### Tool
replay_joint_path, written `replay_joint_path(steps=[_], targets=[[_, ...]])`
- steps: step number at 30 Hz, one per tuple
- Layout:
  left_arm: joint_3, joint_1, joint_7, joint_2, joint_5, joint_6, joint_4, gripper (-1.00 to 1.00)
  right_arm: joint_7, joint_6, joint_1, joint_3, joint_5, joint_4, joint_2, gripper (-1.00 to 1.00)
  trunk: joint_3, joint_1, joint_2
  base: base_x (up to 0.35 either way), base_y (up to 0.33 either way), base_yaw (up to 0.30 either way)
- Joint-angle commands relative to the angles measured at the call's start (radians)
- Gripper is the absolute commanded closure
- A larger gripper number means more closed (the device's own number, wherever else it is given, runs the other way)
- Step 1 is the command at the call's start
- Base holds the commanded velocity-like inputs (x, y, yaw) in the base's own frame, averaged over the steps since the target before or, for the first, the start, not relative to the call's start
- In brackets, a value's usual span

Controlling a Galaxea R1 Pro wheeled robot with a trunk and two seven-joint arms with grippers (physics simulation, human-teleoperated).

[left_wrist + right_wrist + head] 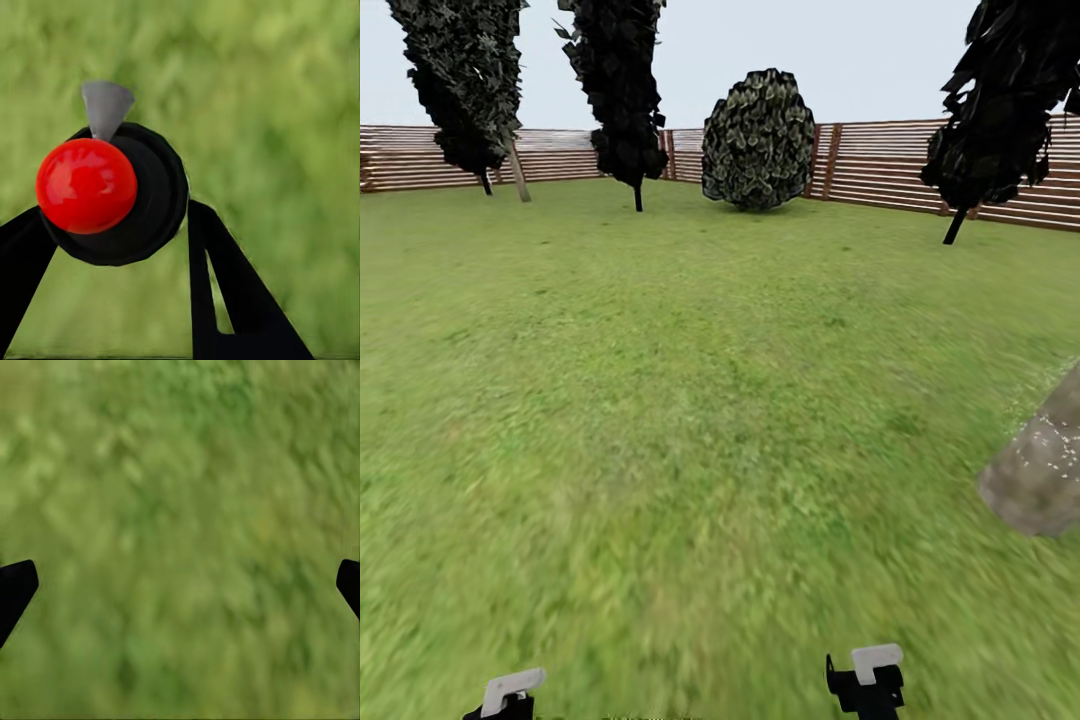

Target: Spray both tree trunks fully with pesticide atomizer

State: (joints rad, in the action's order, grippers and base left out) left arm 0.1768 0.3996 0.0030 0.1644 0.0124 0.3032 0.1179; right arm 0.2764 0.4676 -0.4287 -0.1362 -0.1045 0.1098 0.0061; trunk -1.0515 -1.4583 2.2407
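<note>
We stand on the lawn [690, 420], facing the slatted fence [920, 165] at the top of the head view. A grey trunk [1040, 470], speckled white, leans in at the right edge, mid-height. Dark cypresses [615, 90] and a round bush [758, 140] line the fence.

Our left gripper [120, 225] pinches the atomizer [112, 191]: black body, red cap, grey nozzle, at centre left of the left wrist view. Our right gripper [180, 585] is spread wide, its fingertips [15, 589] at opposite frame edges over grass.
</note>
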Motion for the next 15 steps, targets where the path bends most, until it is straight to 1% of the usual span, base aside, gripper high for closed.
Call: replay_joint_path(steps=[1,15], targets=[[0.001,0.001,0.0,0.0,0.001,0.004,-0.001,1.0,0.01,-0.001,0.0,-0.003,-0.011,-0.001,0.0,-1.0,-0.002,0.0,0.0,0.0,0.0,0.273],[0.003,0.001,0.001,0.001,0.001,0.004,-0.001,1.0,0.01,-0.001,-0.001,-0.003,-0.011,-0.001,0.0,-1.0,-0.012,0.0,0.0,0.0,0.0,0.273]])
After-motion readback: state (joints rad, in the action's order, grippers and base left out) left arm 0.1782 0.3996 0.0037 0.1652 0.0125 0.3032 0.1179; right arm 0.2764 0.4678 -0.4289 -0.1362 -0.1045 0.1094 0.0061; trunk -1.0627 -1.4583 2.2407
